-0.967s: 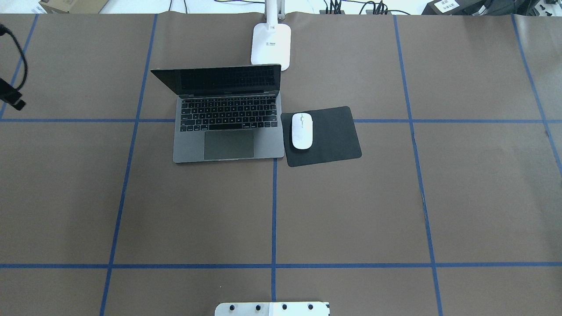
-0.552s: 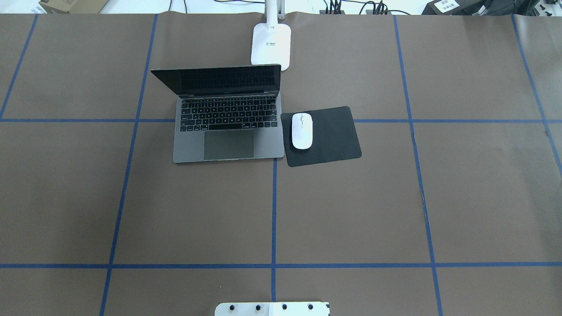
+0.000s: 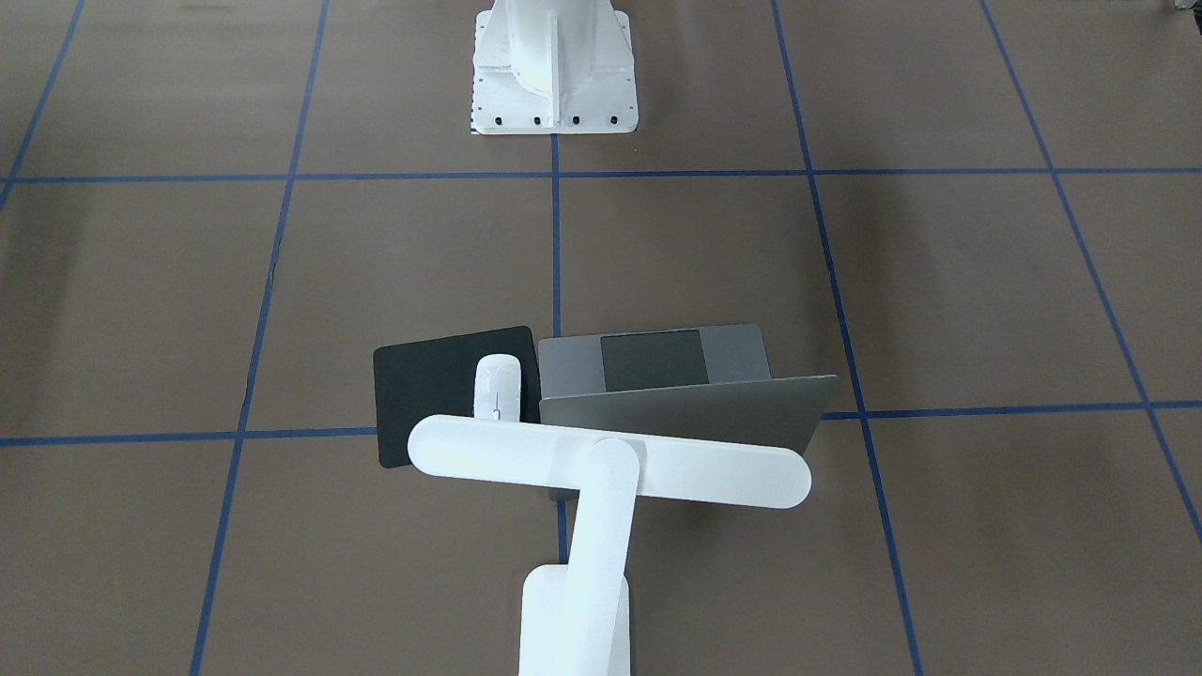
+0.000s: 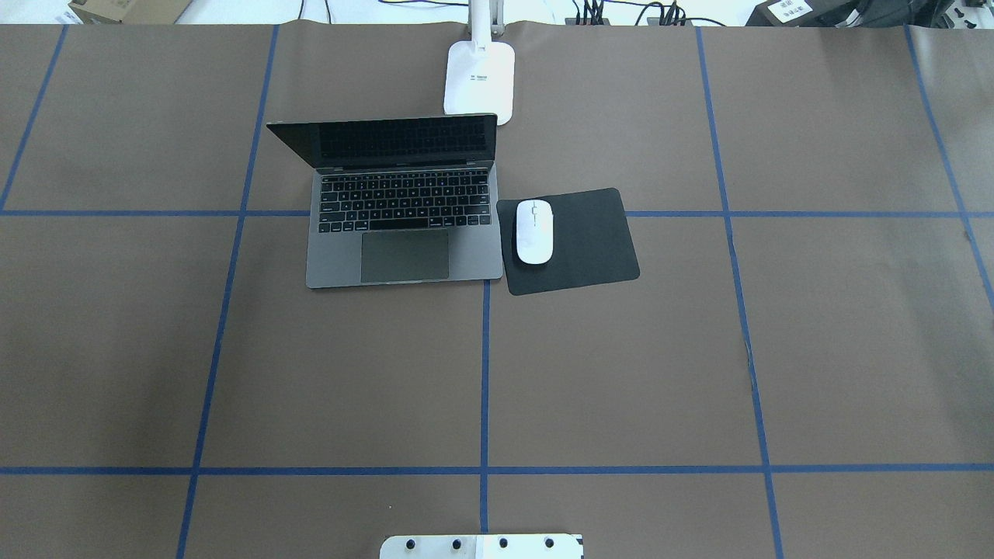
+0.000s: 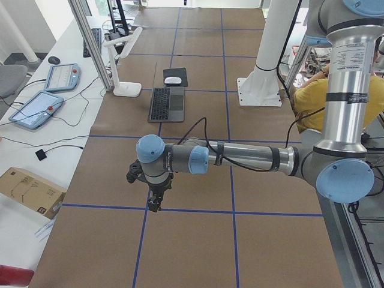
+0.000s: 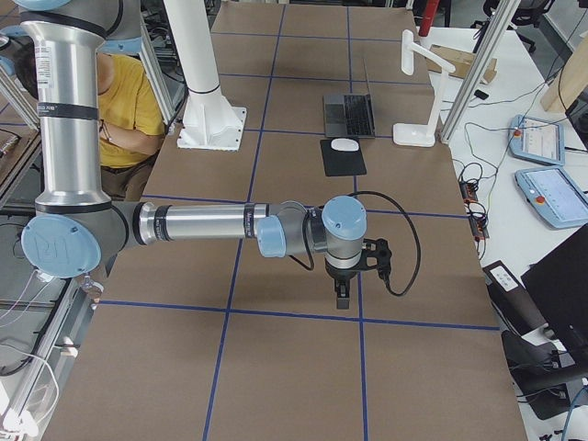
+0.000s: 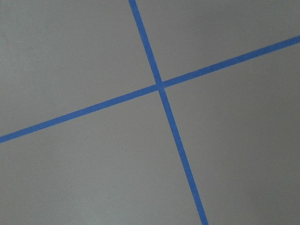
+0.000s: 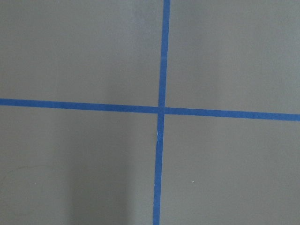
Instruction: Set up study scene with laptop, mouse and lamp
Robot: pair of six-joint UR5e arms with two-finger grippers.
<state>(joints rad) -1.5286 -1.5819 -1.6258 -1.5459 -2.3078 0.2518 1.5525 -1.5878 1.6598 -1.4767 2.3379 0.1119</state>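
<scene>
My left tool shows only in the left side view, low and left of centre in that frame. It points down at the tabletop beside a crossing of blue tape. I cannot tell whether its jaws are apart or together. My right tool shows only in the right side view, a little below the middle of that frame. It also points down near a tape crossing, and I cannot tell its state either. Each wrist view holds nothing but brown tabletop and a blue tape cross.

In the overhead view the laptop sits open, upper left of centre, with its keyboard and trackpad facing up and its dark screen tilted back. Just right of it lies a black pad, turned slightly and touching or nearly touching the laptop's right edge. The mouse rests on the left part of that pad, lengthwise up the frame and close to the laptop.

The lamp stands at the top middle of the overhead view, its base just behind the laptop's screen near the right corner. In the front-facing view its long flat head lies across the lower middle, covering the lower edge of the laptop lid and the near end of the mouse.

A white pedestal sits at the bottom centre of the overhead view. In the right side view a person in yellow sits at the upper left.
</scene>
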